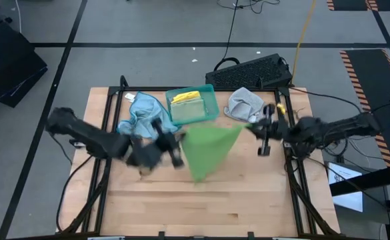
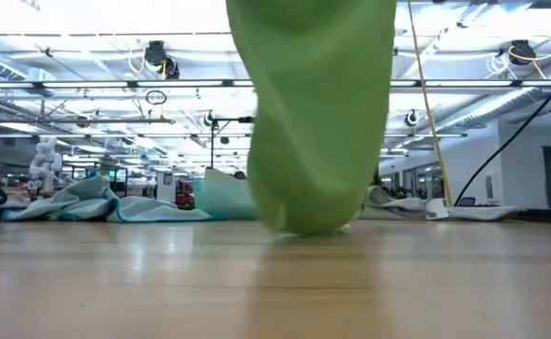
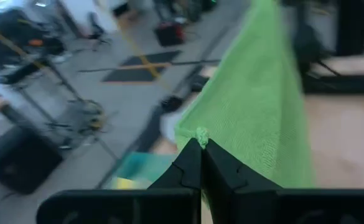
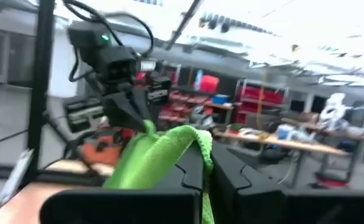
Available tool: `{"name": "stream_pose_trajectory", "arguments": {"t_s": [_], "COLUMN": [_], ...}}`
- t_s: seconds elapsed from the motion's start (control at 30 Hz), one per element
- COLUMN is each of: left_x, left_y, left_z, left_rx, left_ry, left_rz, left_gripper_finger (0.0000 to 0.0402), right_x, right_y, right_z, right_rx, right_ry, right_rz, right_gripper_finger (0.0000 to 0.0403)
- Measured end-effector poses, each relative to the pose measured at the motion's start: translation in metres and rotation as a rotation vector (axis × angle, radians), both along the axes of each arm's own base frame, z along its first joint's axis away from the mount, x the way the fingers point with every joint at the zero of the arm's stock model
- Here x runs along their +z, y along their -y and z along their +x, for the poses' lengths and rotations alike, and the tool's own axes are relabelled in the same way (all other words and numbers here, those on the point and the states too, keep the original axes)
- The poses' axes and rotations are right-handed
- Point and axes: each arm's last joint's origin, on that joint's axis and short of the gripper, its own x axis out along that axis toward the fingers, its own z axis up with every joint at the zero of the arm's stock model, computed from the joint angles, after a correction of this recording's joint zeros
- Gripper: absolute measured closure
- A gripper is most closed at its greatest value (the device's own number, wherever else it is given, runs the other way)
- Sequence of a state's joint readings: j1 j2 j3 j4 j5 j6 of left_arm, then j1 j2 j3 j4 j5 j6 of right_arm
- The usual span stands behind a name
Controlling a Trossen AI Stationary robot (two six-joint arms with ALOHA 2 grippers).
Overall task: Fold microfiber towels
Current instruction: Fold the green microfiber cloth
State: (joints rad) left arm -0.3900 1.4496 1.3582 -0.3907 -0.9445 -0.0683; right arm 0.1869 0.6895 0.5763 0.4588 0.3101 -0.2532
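Green towel (image 1: 208,152) stretched in the air above bench (image 1: 248,200) centre, pinched at two corners, lower edge just brushing the wood in the low view. Left tool (image 1: 179,141) at 9 o'clock of the cloth, fingers clamped tight on one corner (small green tuft poking out between the tips in the left wrist view). Right tool (image 1: 253,128) at 2 o'clock, likewise closed on the opposite corner, cloth draped over its fingers.

Step in hand, by the look of it: spread before laying flat. For a clean fold: keep tension even between both corners, lower the hanging edge first, drag back so it lands without wrinkles, keep both corners level (right side looks higher than left, hard to be sure).

Light blue towel (image 1: 141,113) crumpled at 10 o'clock of the green one, just beside the teal tray (image 1: 210,90). Tray at 12 o'clock, holding the yellow towel (image 1: 187,100) and something green under it, not clear what. Grey towel (image 1: 245,103) bunched at 1 o'clock, beside the tray.
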Motion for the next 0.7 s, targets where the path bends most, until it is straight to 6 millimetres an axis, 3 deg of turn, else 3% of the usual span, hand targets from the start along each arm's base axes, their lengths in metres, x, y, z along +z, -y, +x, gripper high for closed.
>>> {"name": "stream_pose_trajectory", "arguments": {"t_s": [0.1, 0.17, 0.23, 0.37, 0.5, 0.7], "left_x": [0.03, 0.043, 0.047, 0.025, -0.023, -0.093], "left_y": [-0.042, -0.065, -0.073, -0.05, -0.018, 0.035], "left_z": [-0.018, -0.028, -0.032, -0.027, -0.02, -0.017], "left_rx": [-0.01, -0.09, -0.21, -0.356, -0.388, -0.453], "left_ry": [0.05, 0.111, 0.128, 0.019, -0.107, -0.112], "left_rz": [-0.028, -0.139, -0.264, -0.349, -0.418, -0.55], "left_gripper_finger": [0.0394, 0.0394, 0.0395, 0.0397, 0.0397, 0.0397], "right_x": [0.03, 0.041, 0.042, 0.022, -0.009, -0.077], "right_y": [0.017, 0.026, 0.031, 0.028, 0.016, -0.009], "right_z": [0.002, 0.004, 0.007, 0.011, 0.013, 0.007], "right_rx": [-0.001, 0.054, 0.142, 0.323, 0.513, 0.693], "right_ry": [0.042, 0.046, 0.014, -0.167, -0.348, -0.592], "right_rz": [0.004, 0.042, 0.095, 0.184, 0.293, 0.462], "right_gripper_finger": [0.0401, 0.0401, 0.0401, 0.0401, 0.0401, 0.0401]}}
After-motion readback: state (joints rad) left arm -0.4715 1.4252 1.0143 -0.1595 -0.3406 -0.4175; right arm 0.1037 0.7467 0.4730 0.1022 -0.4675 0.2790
